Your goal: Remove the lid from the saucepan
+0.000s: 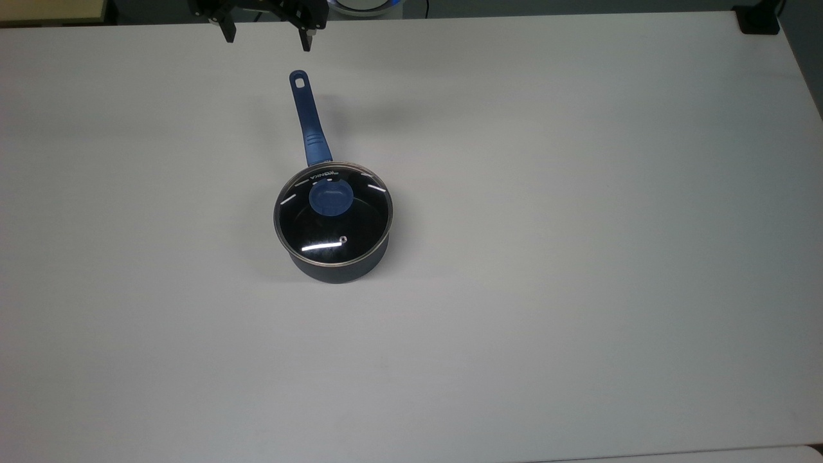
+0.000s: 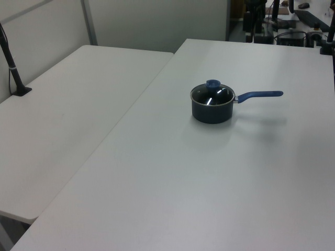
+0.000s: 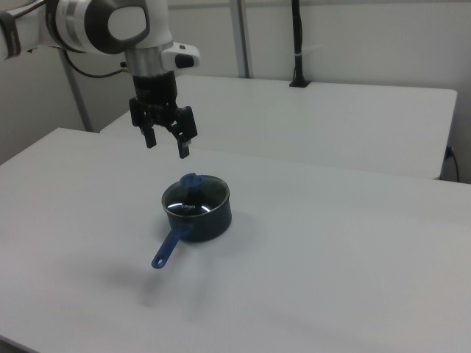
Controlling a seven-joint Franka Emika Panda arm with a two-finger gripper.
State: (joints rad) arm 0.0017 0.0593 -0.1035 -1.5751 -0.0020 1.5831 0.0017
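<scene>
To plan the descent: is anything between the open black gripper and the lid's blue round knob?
Nothing: the right view shows empty air between the gripper and the knob.

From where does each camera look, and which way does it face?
Top view: high above, facing down on the pan and lid; open pincer at the upper edge.
Left view: low, beyond the table edge, facing across it; pan handle points to the left view's right.
Right view: from the opposite side, facing the pan; arm and pincer hang above.
All views share pan and lid.
</scene>
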